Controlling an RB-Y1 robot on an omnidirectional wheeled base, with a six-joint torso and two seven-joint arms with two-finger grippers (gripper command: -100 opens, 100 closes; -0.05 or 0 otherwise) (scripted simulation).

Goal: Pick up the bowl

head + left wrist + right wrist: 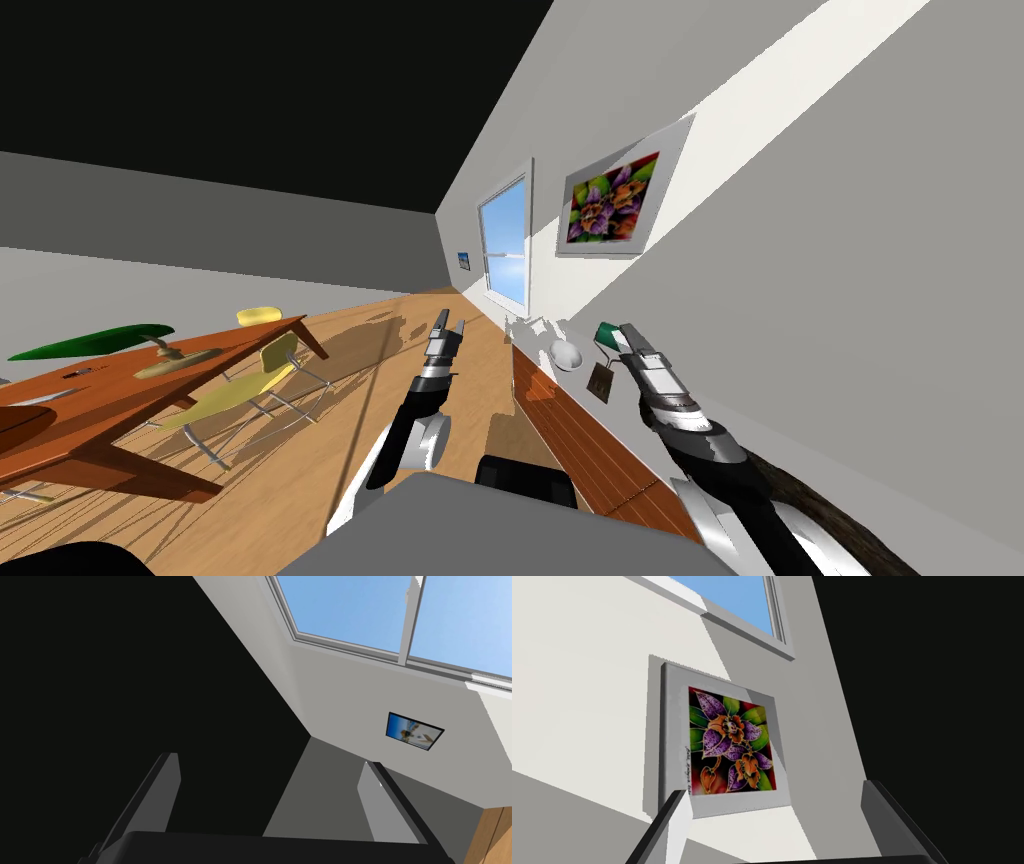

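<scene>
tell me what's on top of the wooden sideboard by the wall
A white bowl and a small brown object sit on the sideboard. My right arm covers its near end.

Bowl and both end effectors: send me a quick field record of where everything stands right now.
bowl: round white bowl, resting on the low reddish-brown wooden cabinet along the wall, not held
left end effector: open, empty, raised over the floor, apart from the bowl
right end effector: open, empty, above the cabinet beside the bowl, aimed up at the wall
near bowl: small brown square object on the cabinet
grasp: not yet made
</scene>
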